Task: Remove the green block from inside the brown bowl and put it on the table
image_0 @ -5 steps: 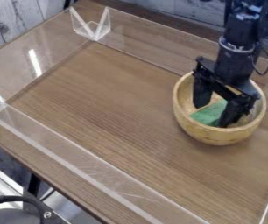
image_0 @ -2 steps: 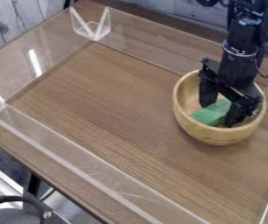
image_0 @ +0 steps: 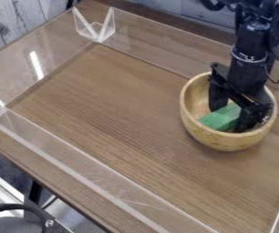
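Table: wide brown wood-grain tabletop, edged with low clear acrylic walls; unchanged from the earlier frames.
Bowl: round light tan wooden bowl with a thick rim, at the right side of the table; same place as one second ago.
Block: small bright green rectangular bar, lying inside the bowl, between the fingers; whether they touch it cannot be told.
Gripper: black gripper, pointing down into the bowl, jaws spread wide, nothing lifted; sits slightly lower in the bowl than one second ago.
Arm: black arm, rising from the gripper toward the top right edge.
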